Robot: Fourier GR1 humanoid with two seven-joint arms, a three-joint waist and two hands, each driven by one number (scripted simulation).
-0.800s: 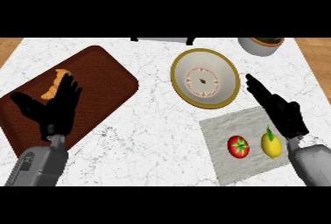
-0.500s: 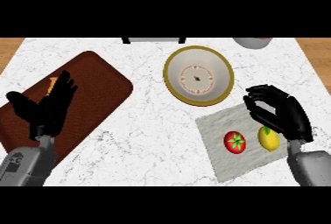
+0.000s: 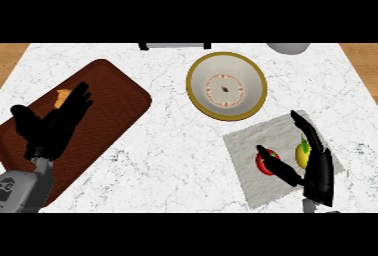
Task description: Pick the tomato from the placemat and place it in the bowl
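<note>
**One tomato on the placemat, right hand spread beside it**

Two hands are seen entering from the near edge. At the near right, the right hand point(image 3: 316, 167) is held over the grey placemat point(image 3: 251, 145), its fingers straight and its thumb point(image 3: 279, 167) spread apart; nothing is gripped. One red tomato point(image 3: 265, 161) is found on the placemat, partly covered by the thumb, and one yellow fruit point(image 3: 302, 154) is seen just right of it, partly hidden by the fingers. Whether the thumb touches the tomato cannot be told.

At the near left, the left hand point(image 3: 52, 127) is shown open with fingers up, resting over one brown board point(image 3: 111, 107). One small orange item point(image 3: 63, 97) is seen on the board, just beside the fingertips.

Farther off, one bowl point(image 3: 226, 85) with a yellow rim is placed on the white marble counter point(image 3: 170, 150), just beyond the placemat's far corner. At the far edge, one pale round vessel point(image 3: 288, 48) is partly shown at the right, and one dark-edged object point(image 3: 174, 46) near the middle.
</note>
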